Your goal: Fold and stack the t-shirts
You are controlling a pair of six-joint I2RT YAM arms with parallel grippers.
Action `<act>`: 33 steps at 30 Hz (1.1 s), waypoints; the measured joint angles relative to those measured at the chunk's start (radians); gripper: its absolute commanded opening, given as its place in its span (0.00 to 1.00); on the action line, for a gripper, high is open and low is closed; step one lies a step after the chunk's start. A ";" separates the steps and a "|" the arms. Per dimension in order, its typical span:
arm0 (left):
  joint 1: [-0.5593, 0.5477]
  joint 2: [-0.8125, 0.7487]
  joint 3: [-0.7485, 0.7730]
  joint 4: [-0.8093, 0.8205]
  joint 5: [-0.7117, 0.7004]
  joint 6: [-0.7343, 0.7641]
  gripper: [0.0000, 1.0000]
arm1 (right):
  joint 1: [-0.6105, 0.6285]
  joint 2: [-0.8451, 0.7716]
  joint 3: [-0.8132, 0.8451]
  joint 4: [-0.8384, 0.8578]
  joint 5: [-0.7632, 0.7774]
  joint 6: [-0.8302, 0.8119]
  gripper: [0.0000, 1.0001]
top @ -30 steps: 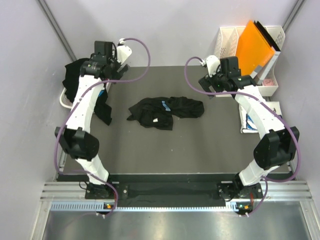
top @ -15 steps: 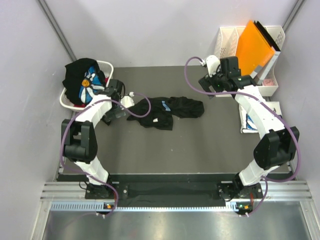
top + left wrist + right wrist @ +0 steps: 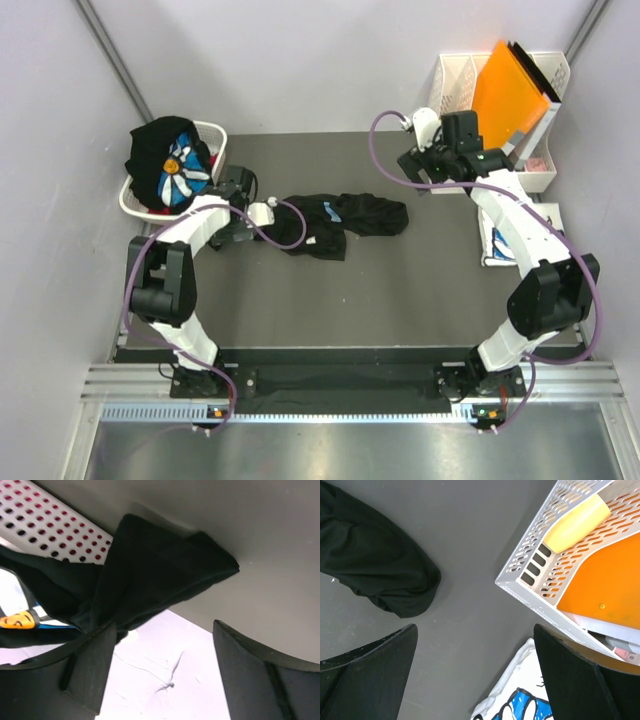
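Along the table's [image 3: 400, 290] left edge, the left arm is folded tight, elbow low over the near-left part and forearm reaching up and in toward the white laundry basket [image 3: 133, 203]. The left gripper [image 3: 234, 225] sits low beside the basket, jaws wide apart with nothing between them. In its wrist view the left gripper [image 3: 162, 630] faces a flap of black cloth [image 3: 160, 565] that spills past the perforated basket wall [image 3: 60, 530] onto the table. The cloth's lower edge comes close to one fingertip [image 3: 105, 635], but whether they touch cannot be told. A black tee [image 3: 152, 148] and a garment with a blue-and-white daisy print [image 3: 185, 172] are heaped in the basket at the far-left corner.

Mid-table, slightly toward the far edge, lies a crumpled black t-shirt [image 3: 335, 222]. The right arm rises from the near-right corner, its elbow bent out at the right edge, and reaches toward the far edge. The right gripper [image 3: 420, 175] hovers above the table with jaws at full spread, holding nothing. Its wrist view shows the right gripper [image 3: 474, 630] over bare table, one end of the black t-shirt [image 3: 375, 570] on one side. On the other side are the file rack [image 3: 530, 570] with the orange folder [image 3: 600, 595] and a white tee [image 3: 515, 702] with blue print, which lies at the right edge [image 3: 492, 243].
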 measured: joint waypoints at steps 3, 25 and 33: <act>-0.006 0.016 -0.005 0.035 -0.016 0.021 0.77 | 0.000 0.000 0.011 0.000 -0.003 0.000 1.00; 0.021 0.161 0.005 0.219 -0.165 0.121 0.00 | 0.000 0.000 0.013 0.000 0.002 -0.001 1.00; -0.012 0.141 0.253 0.254 -0.172 0.058 0.00 | 0.000 0.000 0.013 0.000 0.005 -0.001 1.00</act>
